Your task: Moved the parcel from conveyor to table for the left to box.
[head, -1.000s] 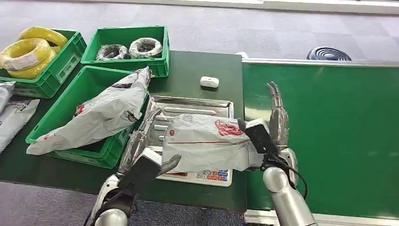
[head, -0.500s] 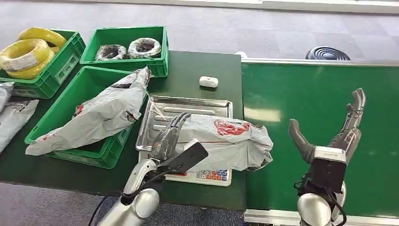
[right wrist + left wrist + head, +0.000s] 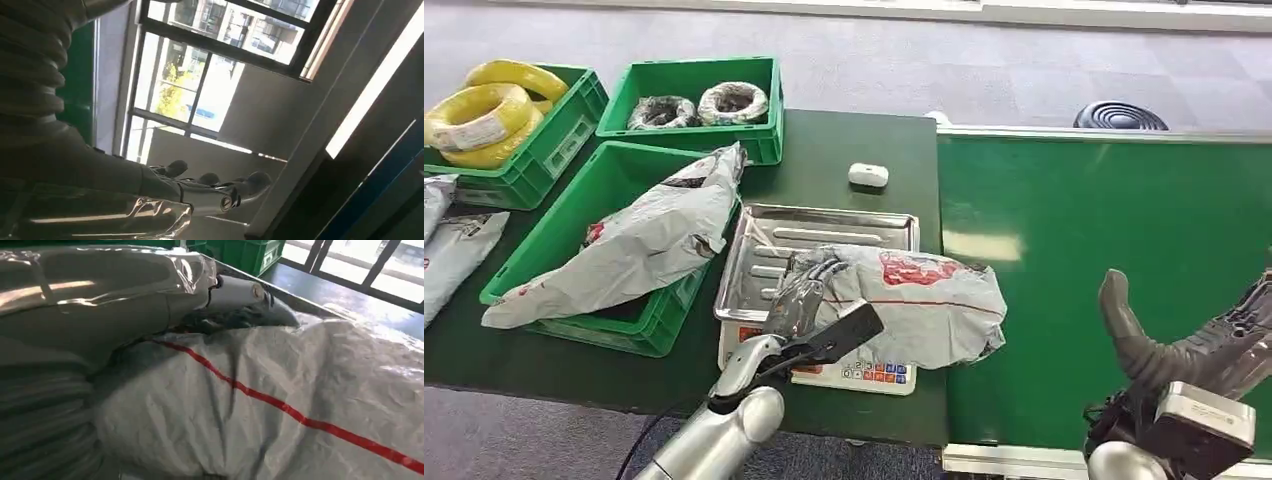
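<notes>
The grey parcel (image 3: pixel 924 300) with a red print lies across the metal tray (image 3: pixel 834 228) and the scale (image 3: pixel 864 372), at the table's edge beside the green conveyor (image 3: pixel 1104 230). My left hand (image 3: pixel 807 290) rests on the parcel's left end with its fingers laid over the wrapping. In the left wrist view the fingertips (image 3: pixel 240 292) lie on the crinkled parcel (image 3: pixel 300 395) with its red stripe. My right hand (image 3: pixel 1194 345) hovers open over the conveyor's near right part, well away from the parcel. The right wrist view has that hand (image 3: pixel 200 192) with fingers stretched out, holding nothing.
A green crate (image 3: pixel 574 215) left of the tray holds another grey parcel (image 3: pixel 639 240). Behind it stand crates with yellow cable coils (image 3: pixel 489 105) and dark coils (image 3: pixel 699 100). More parcels (image 3: pixel 449 245) lie at the far left. A small white device (image 3: pixel 868 174) sits behind the tray.
My right hand let go of the parcel and drew back to the right over the conveyor. My left hand moved down onto the parcel's left end. The parcel settled on the tray.
</notes>
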